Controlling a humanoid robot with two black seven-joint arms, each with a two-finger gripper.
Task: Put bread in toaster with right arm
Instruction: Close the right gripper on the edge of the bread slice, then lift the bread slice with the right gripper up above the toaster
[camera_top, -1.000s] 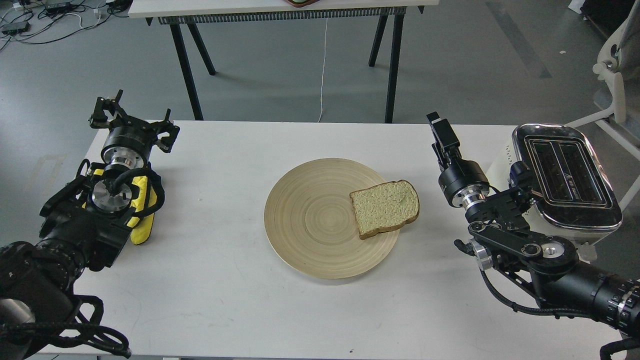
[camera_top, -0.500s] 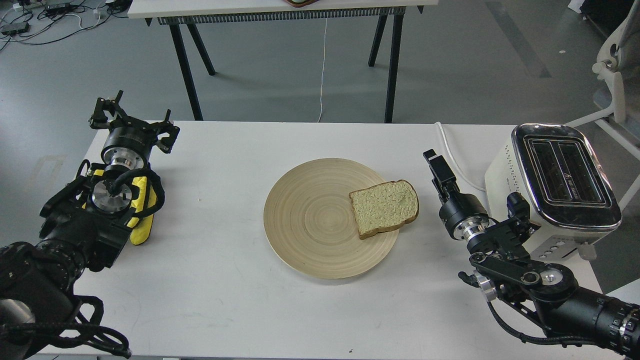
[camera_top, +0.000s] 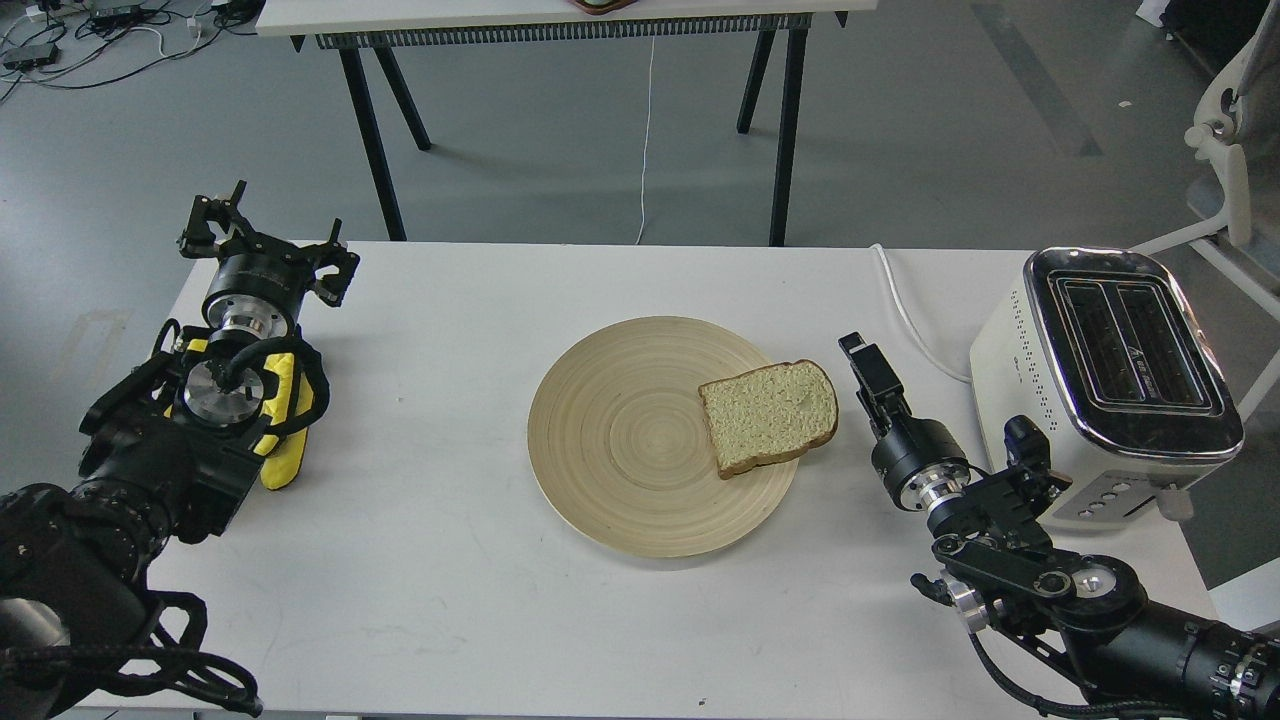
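Black and slim, the right claw (camera_top: 862, 362) hung just beside the crust of the bread (camera_top: 768, 414), on the toaster side of it, close but with a sliver of white bench (camera_top: 450, 580) showing between; it carried nothing. Seen edge-on from the head view, its two fingers merged into one dark bar, so whether they were spread or pressed together could not be told. The right arm (camera_top: 1010, 545) ran back low from the claw toward the lower right corner, between plate and toaster, a posture that suited a sideways approach to the slice, in my reading. The bread lay flat on the right portion of the round wooden plate (camera_top: 620, 440), one corner overhanging the rim toward the claw; that overhang probably offered the only edge a two-finger pinch could get under or around. The toaster (camera_top: 1110, 380) stood at the bench's right end, well apart from the plate, slots facing up and looking empty, white cord (camera_top: 905, 310) trailing off toward the back edge. So the task seemed at its reach stage, grasp not yet made. The left claw (camera_top: 265, 240) sat at the far left of the bench, fingers spread and empty, clear of the work, with a yellow part (camera_top: 283, 420) on that arm.
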